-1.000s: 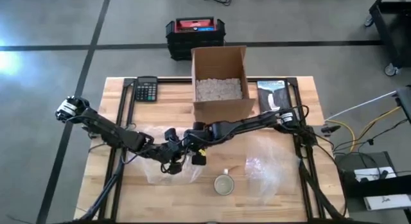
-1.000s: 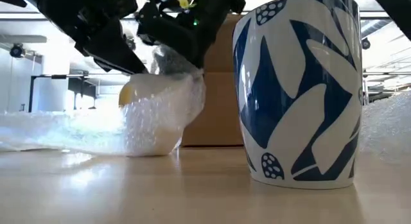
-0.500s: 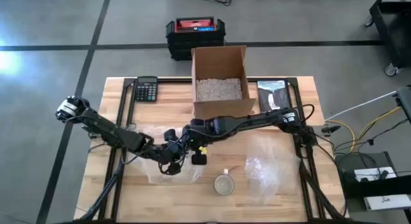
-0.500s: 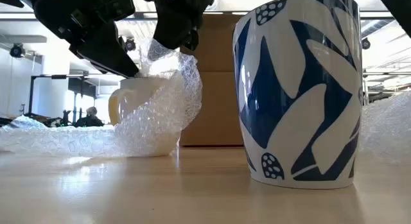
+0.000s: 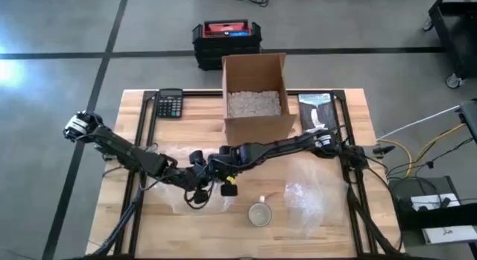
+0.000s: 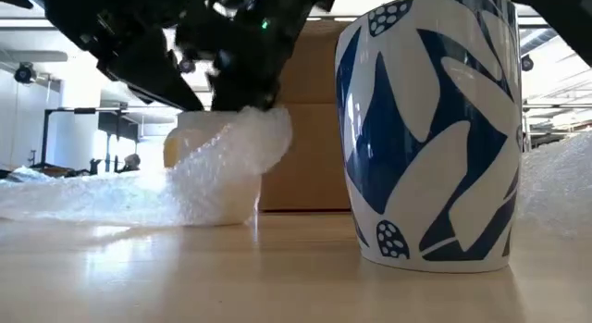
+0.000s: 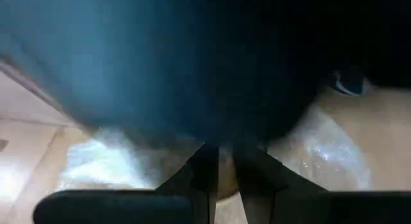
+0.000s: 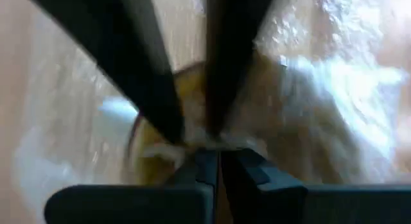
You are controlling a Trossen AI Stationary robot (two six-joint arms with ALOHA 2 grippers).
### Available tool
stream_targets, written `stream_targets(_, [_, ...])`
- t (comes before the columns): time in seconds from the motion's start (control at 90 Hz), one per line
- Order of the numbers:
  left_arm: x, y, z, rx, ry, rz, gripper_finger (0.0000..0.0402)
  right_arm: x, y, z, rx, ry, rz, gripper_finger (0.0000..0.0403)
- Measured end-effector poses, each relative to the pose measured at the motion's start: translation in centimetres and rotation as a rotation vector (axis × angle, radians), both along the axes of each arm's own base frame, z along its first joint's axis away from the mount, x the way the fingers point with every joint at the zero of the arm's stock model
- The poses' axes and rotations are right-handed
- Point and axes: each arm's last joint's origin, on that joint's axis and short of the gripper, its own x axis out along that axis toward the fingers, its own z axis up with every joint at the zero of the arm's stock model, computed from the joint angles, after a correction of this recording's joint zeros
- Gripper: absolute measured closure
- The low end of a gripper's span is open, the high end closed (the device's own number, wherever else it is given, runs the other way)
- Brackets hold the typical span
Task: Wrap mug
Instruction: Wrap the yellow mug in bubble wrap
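Observation:
A pale yellow mug (image 6: 215,175) stands upright on the table, its side covered by a sheet of bubble wrap (image 6: 111,195) that trails along the tabletop. Both grippers are over its top. My left gripper (image 5: 195,188) comes down from the left and is shut at the rim. My right gripper (image 5: 218,176) comes from the right and is shut on a flap of the wrap (image 6: 264,138). A blue and white mug (image 6: 430,129) stands bare nearer the front edge (image 5: 258,214). My left gripper slants down from the table's left onto the yellow mug's rim (image 8: 183,137), its fingers (image 8: 151,76) nearly together there. I cannot tell whether they pinch the rim, the wrap or both. The mug stands on the table. My right gripper pinches a flap of the bubble wrap (image 8: 207,144) between its two fingers, slanting down from the right. One layer or several, I cannot tell. The flap lies bent over the yellow mug's top (image 6: 250,129), and the sheet's other end stays on the table.
An open cardboard box (image 5: 254,92) of packing fill stands at the far middle, a calculator (image 5: 170,103) left of it and a dark flat packet (image 5: 317,109) to its right. A second bubble wrap sheet (image 5: 307,199) lies on the right half. A black case (image 5: 226,38) sits on the floor beyond.
My right gripper has risen and then come down toward the yellow mug's top, drifting a little toward the table's left. The wrap flap, which stood up above the rim half a second ago, is now folded down over the mug's top.

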Motion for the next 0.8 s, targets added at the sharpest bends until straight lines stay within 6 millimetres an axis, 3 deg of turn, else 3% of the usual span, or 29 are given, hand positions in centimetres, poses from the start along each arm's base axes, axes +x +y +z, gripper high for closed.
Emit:
stream_targets(0.267, [-1.7,-0.1,3.8,-0.015,0.103,-0.006,0.0366,0.2,0.0,0.9,-0.007,-0.019,0.024,0.0401])
stream_targets(0.356, [-2.5,0.0,4.6,-0.024,0.153,0.021,0.0366,0.4,0.0,2.6,-0.012,-0.058,0.044,0.0401])
stream_targets(0.478, [-4.0,0.2,4.5,-0.05,0.256,0.042,0.0366,0.0,0.0,6.5,-0.019,-0.114,0.074,0.0401])
stream_targets(0.622, [-5.4,0.5,4.5,-0.118,0.358,0.055,0.0366,-1.7,0.0,9.9,-0.027,-0.081,0.09,0.0401])
stream_targets(0.8, [-6.4,0.8,3.3,-0.187,0.426,0.081,0.0362,-5.7,0.7,11.6,-0.035,0.14,0.088,0.0401])
